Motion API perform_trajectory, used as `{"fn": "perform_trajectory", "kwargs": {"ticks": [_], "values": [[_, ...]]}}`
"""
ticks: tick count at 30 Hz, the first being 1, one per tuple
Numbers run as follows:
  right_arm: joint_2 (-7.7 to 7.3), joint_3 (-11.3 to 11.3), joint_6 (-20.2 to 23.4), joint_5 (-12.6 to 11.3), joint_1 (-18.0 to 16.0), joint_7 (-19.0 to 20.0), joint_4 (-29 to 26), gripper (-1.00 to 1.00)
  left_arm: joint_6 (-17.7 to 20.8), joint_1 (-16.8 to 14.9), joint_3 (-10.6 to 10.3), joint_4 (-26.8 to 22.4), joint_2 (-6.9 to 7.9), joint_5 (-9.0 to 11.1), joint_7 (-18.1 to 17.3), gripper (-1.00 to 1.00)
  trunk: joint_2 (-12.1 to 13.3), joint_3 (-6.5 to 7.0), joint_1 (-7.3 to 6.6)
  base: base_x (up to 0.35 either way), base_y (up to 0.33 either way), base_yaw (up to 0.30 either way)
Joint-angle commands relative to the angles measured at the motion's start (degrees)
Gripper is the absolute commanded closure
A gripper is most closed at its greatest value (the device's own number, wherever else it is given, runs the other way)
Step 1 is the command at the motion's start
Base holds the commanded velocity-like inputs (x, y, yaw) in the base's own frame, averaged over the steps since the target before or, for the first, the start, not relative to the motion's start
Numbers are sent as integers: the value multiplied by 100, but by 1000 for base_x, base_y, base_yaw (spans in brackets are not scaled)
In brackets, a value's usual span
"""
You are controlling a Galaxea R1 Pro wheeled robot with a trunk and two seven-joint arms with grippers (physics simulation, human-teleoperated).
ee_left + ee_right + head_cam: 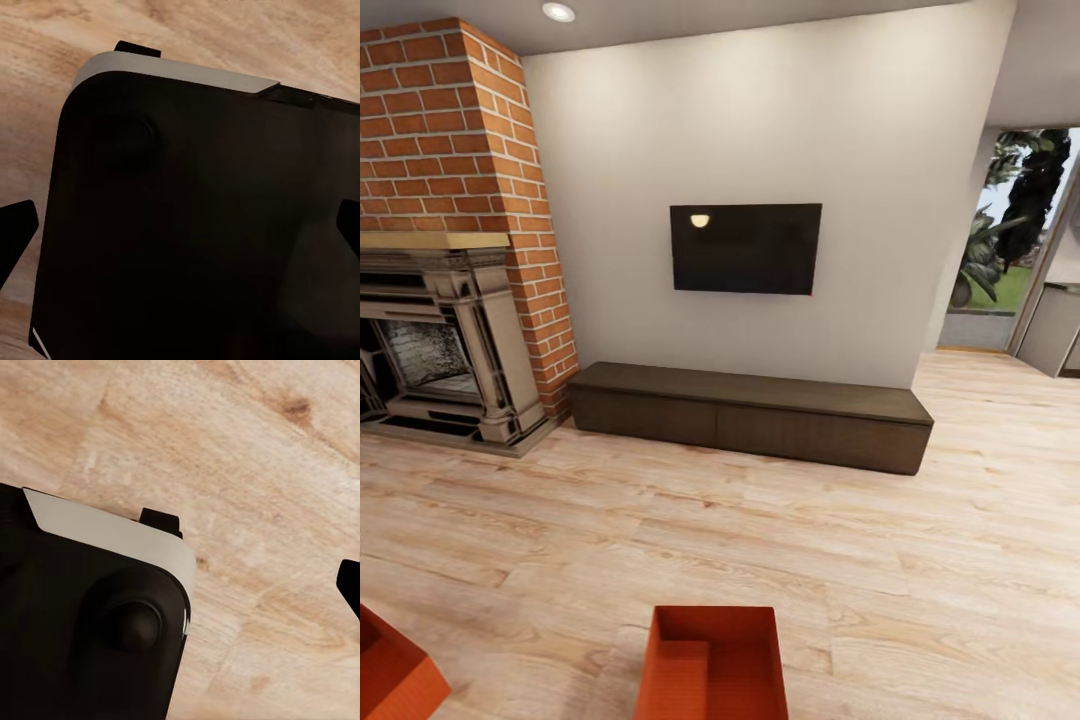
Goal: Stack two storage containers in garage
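I am standing in the living room, facing the wall TV above the long dark cabinet, with the brick fireplace off to my left.

Task items: one storage container sits on the wood-plank floor directly ahead of me and low in the head view, close to my base, open top up, nothing inside. Its long axis runs away from me, toward the cabinet. The second container lies well to my left, cut off by the edge of the view — only a corner of it shows, turned at an angle to the first.

Grippers: in each wrist view I look down past the dark, grey-edged body of my own base to the planks. Dark finger tips show at the borders of both views, set far apart, so I judge both grippers open and holding nothing.

Assessment: the near container lies centred between my arms, neither arm clearly nearer. In my judgement the next move turns on that centring — I would lower and reach forward-down, taking the long walls from either side.
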Motion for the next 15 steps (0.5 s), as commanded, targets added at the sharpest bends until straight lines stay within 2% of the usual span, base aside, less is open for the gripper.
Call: {"fn": "perform_trajectory", "kwargs": {"ticks": [1, 6, 15], "values": [[3, 17, -23, 34, -7, -34, 16, -100, -12, 0, 12, -3, -2, 28, 1, -100, -3, -5, 0, 0, 178, 0], [3, 17, -23, 36, -7, -34, 16, -100, -13, 0, 12, -3, -2, 31, 0, -100, -3, -5, 0, 0, 87, 0], [3, 10, -29, 37, -7, -34, 16, -100, -17, 0, 12, -3, -2, 25, 0, -100, -3, -5, 0, 0, 7, 0]]}}
